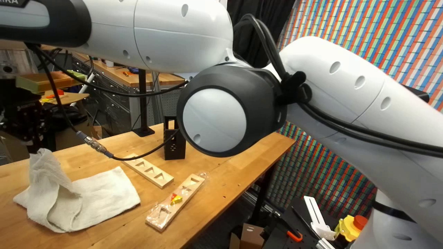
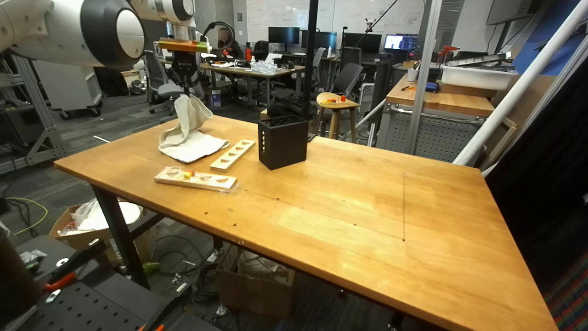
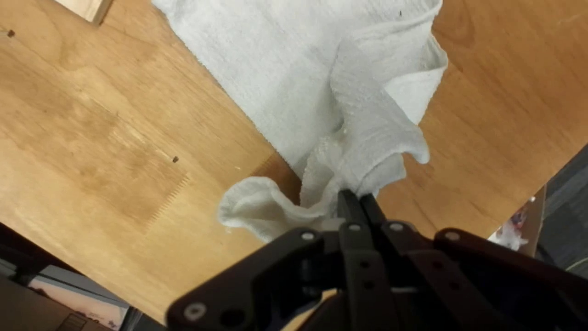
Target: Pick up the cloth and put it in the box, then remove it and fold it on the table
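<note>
Black fingers (image 3: pixel 351 209) grasp the cream cloth (image 3: pixel 285 69); cut-off pale lettering (image 1: pixel 9 1) on the arm (image 1: pixel 183 38) ends "KA".

Table (image 2: pixel 330 207) bright, pale glare patches; floor (image 2: pixel 321 308) beneath dim; wrist view soft.

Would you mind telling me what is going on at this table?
A robot arm has its pincer closed on the cream cloth, holding one part raised while the rest lies on the table. The cloth is outside the black box, which stands on the same table, with a slotted wooden board between them.
</note>
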